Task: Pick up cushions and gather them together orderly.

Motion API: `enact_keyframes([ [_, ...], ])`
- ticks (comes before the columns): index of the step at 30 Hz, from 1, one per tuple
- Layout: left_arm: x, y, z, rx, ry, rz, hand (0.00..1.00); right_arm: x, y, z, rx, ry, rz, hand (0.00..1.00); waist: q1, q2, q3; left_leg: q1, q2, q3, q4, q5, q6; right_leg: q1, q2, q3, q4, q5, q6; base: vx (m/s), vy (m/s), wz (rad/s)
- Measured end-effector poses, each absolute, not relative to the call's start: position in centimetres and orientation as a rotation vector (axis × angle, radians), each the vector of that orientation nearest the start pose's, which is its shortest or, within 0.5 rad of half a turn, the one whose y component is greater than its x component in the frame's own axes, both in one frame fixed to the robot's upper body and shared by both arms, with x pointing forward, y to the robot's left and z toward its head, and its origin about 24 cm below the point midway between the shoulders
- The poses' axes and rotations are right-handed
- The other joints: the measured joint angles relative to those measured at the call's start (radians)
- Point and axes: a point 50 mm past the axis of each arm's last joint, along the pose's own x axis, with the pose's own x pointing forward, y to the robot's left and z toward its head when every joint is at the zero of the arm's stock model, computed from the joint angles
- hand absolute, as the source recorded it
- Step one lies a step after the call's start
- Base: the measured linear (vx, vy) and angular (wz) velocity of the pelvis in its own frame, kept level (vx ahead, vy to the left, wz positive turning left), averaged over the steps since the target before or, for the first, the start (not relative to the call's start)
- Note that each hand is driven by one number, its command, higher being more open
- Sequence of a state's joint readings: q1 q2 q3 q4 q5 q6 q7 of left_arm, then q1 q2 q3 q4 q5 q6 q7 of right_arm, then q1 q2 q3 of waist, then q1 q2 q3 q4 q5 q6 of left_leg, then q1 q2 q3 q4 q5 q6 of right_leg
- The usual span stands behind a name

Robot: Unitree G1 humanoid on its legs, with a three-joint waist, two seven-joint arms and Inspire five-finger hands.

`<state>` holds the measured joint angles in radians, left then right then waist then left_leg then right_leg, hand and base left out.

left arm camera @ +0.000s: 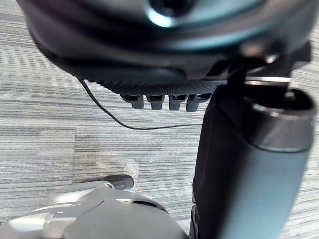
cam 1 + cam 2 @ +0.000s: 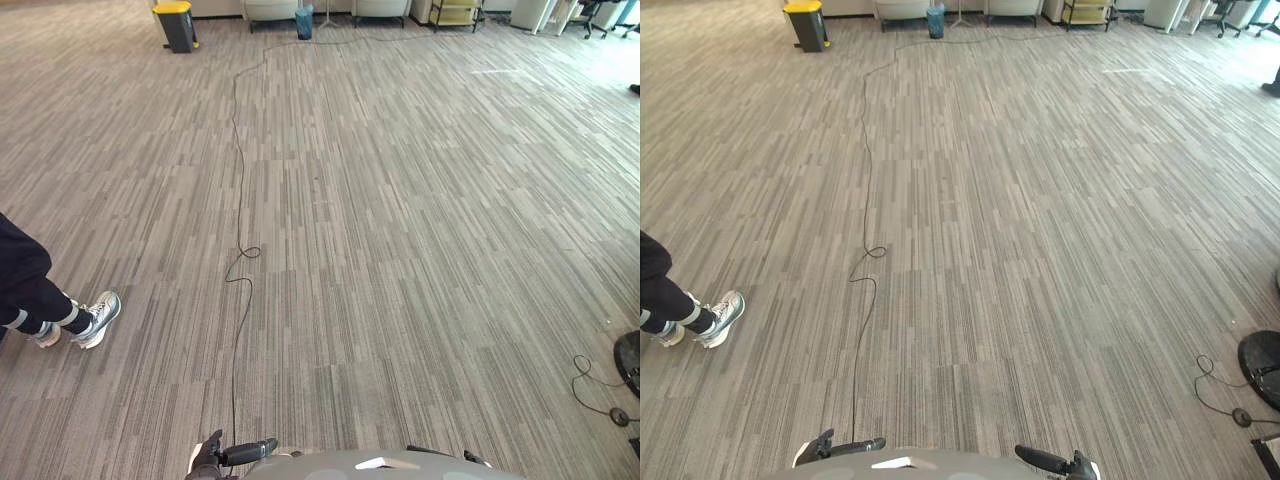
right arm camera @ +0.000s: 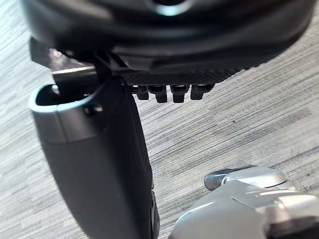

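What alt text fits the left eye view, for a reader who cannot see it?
A wide stretch of grey striped carpet runs to far chairs and a yellow-lidded bin. A person's legs and pale sneakers stand at the left edge, and the robot's left hand, fingers relaxed, shows at the bottom.

Grey striped carpet floor [image 2: 400,250]

Bare carpet [image 2: 400,250] lies open ahead of the left hand [image 2: 210,459] and the right hand [image 2: 1048,460]. A person's shoes [image 2: 85,322] stand well out to the left hand's outer side. A black round base [image 2: 1262,365] sits well out past the right hand.
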<state>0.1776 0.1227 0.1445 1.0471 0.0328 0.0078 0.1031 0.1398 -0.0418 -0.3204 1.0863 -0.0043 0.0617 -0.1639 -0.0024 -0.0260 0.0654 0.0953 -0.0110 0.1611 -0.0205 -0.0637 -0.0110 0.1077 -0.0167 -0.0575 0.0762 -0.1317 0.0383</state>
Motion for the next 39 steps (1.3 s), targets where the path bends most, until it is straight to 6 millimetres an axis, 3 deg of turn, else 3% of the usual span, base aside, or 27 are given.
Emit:
enact_keyframes([
  [10, 5.4, 22.1, -16.4, 0.121, 1.213, 0.299, 1.0, 5.2, -21.3, -17.0, 0.046, 1.276, -0.5, 1.0, -0.004, 0.01, 0.02, 0.05, 0.003, 0.02, -0.064, 0.017, -0.011, 0.017, 0.008, -0.003, -0.025, 0.024, 0.002, 0.01, -0.001, -0.05],
  [16, 5.8, 22.1, -16.4, 0.121, 1.203, 0.297, 1.0, 6.5, -21.2, -16.8, 0.051, 1.248, -0.49, 1.0, -0.006, 0.01, 0.045, 0.045, 0.001, 0.017, -0.066, 0.032, -0.012, 0.015, 0.007, -0.018, -0.028, 0.029, -0.005, -0.1, -0.039, 0.02],
  [24, 6.3, 22.1, -16.5, 0.123, 1.207, 0.29, 1.0, 7.8, -21.1, -16.6, 0.055, 1.217, -0.483, 1.0, -0.006, 0.013, 0.074, 0.035, -0.005, 0.01, -0.074, 0.063, 0.003, 0.012, 0.002, -0.046, -0.038, 0.027, -0.006, -0.12, -0.041, 0.04],
  [34, 6.4, 22.4, -16.4, 0.14, 1.207, 0.285, 1.0, 7.6, -20.9, -16.7, 0.061, 1.23, -0.479, 1.0, -0.005, -0.004, 0.075, 0.016, -0.024, -0.006, -0.074, 0.063, 0.009, 0.017, -0.015, -0.071, -0.065, 0.035, -0.004, -0.01, 0.004, 0.07],
  [39, 6.6, 22.6, -16.3, 0.152, 1.202, 0.282, 1.0, 8.8, -20.4, -16.6, 0.07, 1.207, -0.463, 1.0, -0.005, -0.014, 0.078, 0.007, -0.033, 0.021, -0.074, 0.062, 0.009, 0.012, -0.025, -0.071, -0.072, 0.039, 0.004, 0.0, 0.006, -0.01],
])
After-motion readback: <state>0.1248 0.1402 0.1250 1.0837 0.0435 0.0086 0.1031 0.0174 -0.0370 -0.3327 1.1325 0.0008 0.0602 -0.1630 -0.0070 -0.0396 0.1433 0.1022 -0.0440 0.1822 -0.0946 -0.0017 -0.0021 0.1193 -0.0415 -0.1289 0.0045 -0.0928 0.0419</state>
